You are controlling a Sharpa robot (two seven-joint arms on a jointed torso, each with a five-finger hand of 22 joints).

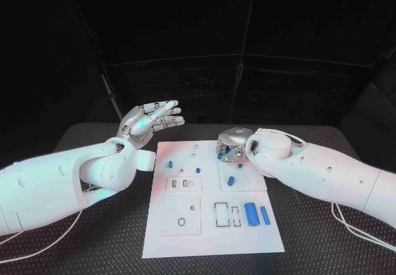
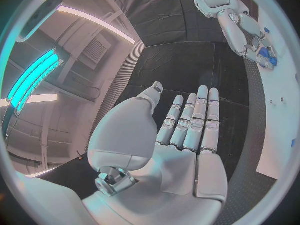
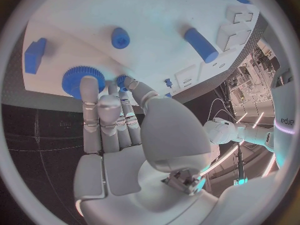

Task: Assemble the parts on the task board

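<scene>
At the far right corner of the white board (image 1: 213,229), the right hand (image 1: 235,144), gripping a small blue part between thumb and fingers, presses fingertips onto a blue toothed wheel (image 3: 81,80). It looks light, hard plastic, slippery on its face; best pinched by its ridged rim. Left hand (image 1: 150,121) hovers wide, empty.

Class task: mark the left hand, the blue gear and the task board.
left hand (image 1: 151,121), head view, on its palm.
blue gear (image 3: 80,79), right wrist view, on its toothed top.
task board (image 1: 248,240), head view, bare near corner.
</scene>
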